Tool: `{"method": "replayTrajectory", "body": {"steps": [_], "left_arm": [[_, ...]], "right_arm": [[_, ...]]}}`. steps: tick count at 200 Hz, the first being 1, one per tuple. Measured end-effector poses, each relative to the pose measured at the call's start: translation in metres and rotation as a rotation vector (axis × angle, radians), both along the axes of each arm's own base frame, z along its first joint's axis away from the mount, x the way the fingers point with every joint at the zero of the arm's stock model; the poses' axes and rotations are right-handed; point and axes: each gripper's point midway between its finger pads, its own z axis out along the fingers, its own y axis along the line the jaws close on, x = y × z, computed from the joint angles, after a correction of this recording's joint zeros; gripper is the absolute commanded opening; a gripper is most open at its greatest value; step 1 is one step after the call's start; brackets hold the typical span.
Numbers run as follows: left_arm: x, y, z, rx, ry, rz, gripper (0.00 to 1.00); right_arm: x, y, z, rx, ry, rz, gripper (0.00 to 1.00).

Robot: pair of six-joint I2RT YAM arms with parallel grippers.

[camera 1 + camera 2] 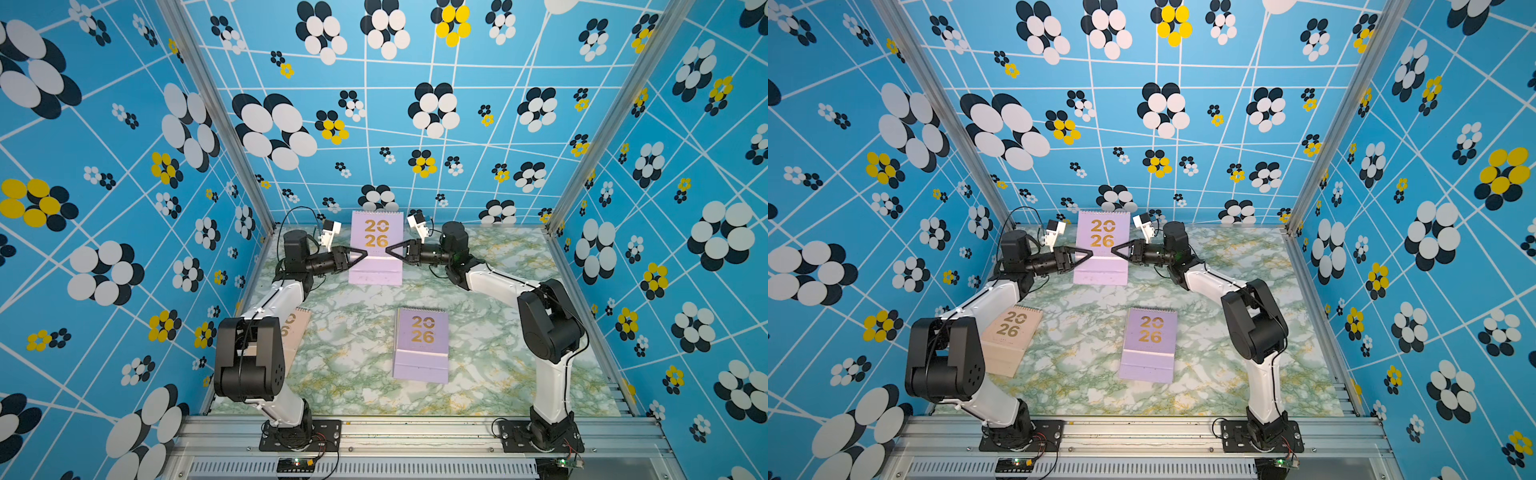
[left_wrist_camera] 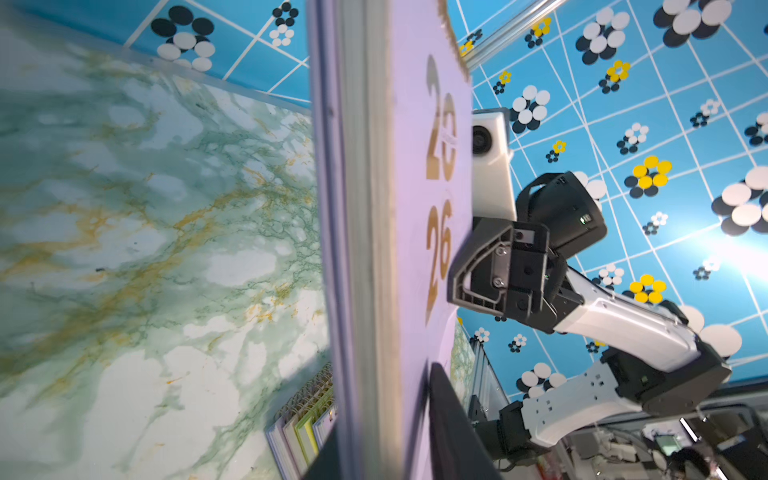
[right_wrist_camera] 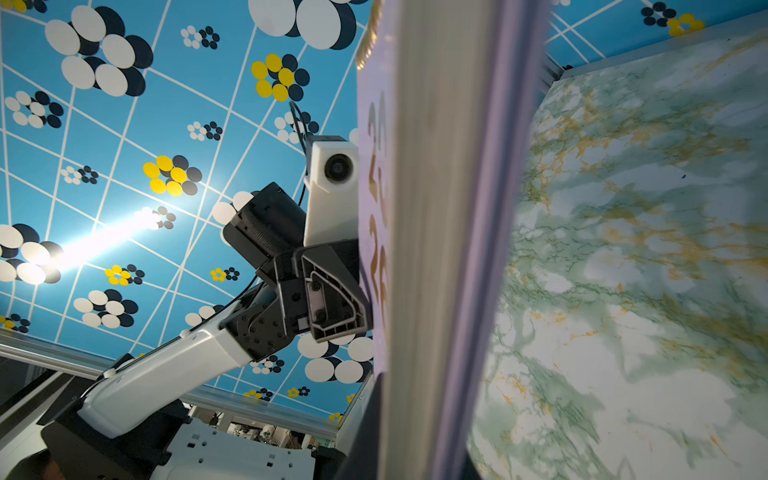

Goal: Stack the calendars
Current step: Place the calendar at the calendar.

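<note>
As you apparently place the twelve-o'clock calendar [image 1: 376, 226], right gripper [image 1: 388, 250] clamped on it, left gripper's [image 1: 365, 252] hold unclear, square it before releasing.

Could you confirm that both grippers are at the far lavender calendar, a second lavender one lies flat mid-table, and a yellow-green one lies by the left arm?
The calendar by the left arm is peach-pink, not yellow-green, as a top view shows. The rest stands: the left gripper and right gripper are at the far lavender calendar, and the second lavender calendar lies flat mid-table.
</note>
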Motion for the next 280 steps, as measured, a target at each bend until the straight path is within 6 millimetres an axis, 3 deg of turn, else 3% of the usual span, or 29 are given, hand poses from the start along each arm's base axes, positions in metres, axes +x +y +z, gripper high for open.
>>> {"method": "replayTrajectory", "body": {"steps": [9, 31, 66, 81, 115, 144, 189, 221, 280], "left_arm": [[-0.003, -0.003, 0.0, 0.008, -0.004, -0.01, 1.0], [-0.012, -0.008, 0.012, 0.026, -0.05, -0.029, 1.0], [-0.014, -0.005, 0.035, 0.059, -0.143, 0.003, 1.0], [-0.014, -0.003, 0.04, 0.085, -0.171, 0.039, 0.99], [-0.015, -0.005, 0.043, 0.171, -0.227, 0.113, 1.0], [-0.023, -0.016, 0.035, 0.22, -0.248, 0.131, 1.0], [-0.032, -0.028, 0.007, 0.276, -0.222, 0.14, 0.99], [-0.036, -0.032, -0.002, 0.291, -0.213, 0.14, 1.0], [-0.04, -0.043, -0.001, 0.296, -0.243, 0.116, 1.0]], "right_arm": [[-0.004, -0.003, 0.0, -0.034, 0.003, -0.029, 0.0], [-0.009, -0.022, 0.003, -0.115, 0.005, -0.097, 0.0], [-0.019, -0.076, 0.003, -0.235, 0.037, -0.226, 0.0], [-0.032, -0.092, -0.005, -0.284, 0.067, -0.25, 0.0], [-0.084, -0.113, -0.037, -0.35, 0.174, -0.221, 0.0], [-0.117, -0.125, -0.061, -0.378, 0.246, -0.192, 0.0], [-0.15, -0.137, -0.079, -0.38, 0.309, -0.171, 0.0], [-0.167, -0.138, -0.091, -0.375, 0.34, -0.155, 0.0], [-0.184, -0.127, -0.107, -0.375, 0.378, -0.118, 0.0]]}}
